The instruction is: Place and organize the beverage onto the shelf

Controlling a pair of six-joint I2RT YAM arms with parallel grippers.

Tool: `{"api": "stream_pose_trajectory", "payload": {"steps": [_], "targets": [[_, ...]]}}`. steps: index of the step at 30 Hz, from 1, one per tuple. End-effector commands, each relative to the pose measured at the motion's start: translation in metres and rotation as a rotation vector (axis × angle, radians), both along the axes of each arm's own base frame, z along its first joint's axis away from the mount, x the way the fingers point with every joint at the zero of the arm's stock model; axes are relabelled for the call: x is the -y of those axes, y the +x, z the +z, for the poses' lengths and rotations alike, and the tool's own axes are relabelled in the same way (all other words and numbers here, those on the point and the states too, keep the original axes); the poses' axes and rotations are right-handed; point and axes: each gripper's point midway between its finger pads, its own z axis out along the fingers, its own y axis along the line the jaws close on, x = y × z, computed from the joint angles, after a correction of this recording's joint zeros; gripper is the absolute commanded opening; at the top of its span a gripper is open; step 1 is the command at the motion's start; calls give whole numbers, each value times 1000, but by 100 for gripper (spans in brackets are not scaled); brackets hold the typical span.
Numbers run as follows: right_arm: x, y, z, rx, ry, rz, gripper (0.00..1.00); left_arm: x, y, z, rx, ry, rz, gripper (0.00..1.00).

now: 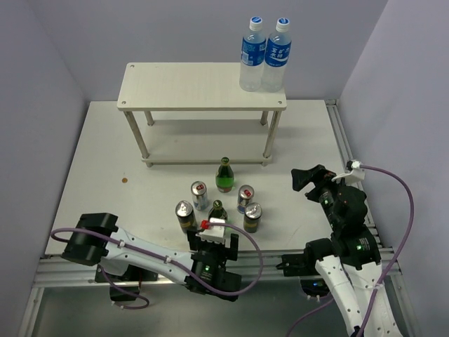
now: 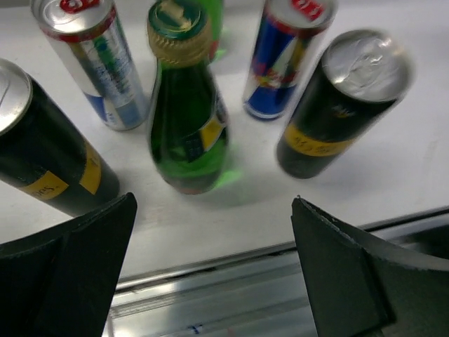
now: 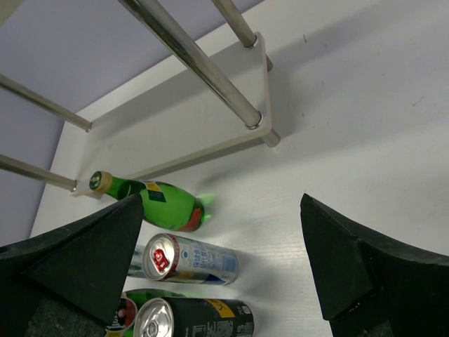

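top external view: the six drinks stand upright on the white table (image 1: 105, 210), long axes vertical, caps and can tops pointing up, clustered in front of the shelf (image 1: 189, 88). the far green bottle (image 1: 224, 175) is nearest the shelf's lower board. the near green bottle (image 1: 217, 209) stands between the left dark can (image 1: 185, 216) and the right dark can (image 1: 252, 217), with the left silver can (image 1: 200, 195) and the right silver can (image 1: 245, 198) just behind. the left gripper (image 1: 215, 235) sits just before the near green bottle, jaws spread wide, holding nothing. the right gripper (image 1: 310, 179) hovers right of the cluster, fingers apart and empty. two water bottles (image 1: 252, 60) stand on the shelf's top right corner. pale lilac walls enclose the table.
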Motion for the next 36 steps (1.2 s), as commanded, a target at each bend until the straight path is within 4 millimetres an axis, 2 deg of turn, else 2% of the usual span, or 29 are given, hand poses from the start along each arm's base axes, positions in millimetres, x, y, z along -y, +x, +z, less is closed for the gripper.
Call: {"api": "stream_pose_trajectory", "payload": {"steps": [1,2,6,7,11,18,22,25,36], "targets": [[-3,1,4,34,-4,19,100,25,9,-3,-51,-123,-54,99],[-3,1,2,31,-5,19,100,17,12,-15,-52,-107,-67,99],[-3,1,3,33,-6,19,100,19,29,-31,-41,-81,-88,99],[-3,1,2,31,-6,20,100,17,31,-41,-48,-59,-95,99],[-3,2,0,30,-5,21,100,30,42,-50,-42,-99,-118,99],[-5,5,-6,22,-3,23,100,36,65,-69,-33,-95,-79,99],[-4,6,-8,16,-6,20,99,34,79,-93,-36,-32,-59,98],[-5,7,-7,19,-6,25,100,37,86,-105,-36,-2,-40,98],[-8,6,-8,24,-8,42,99,31,111,-115,2,29,20,98]]}}
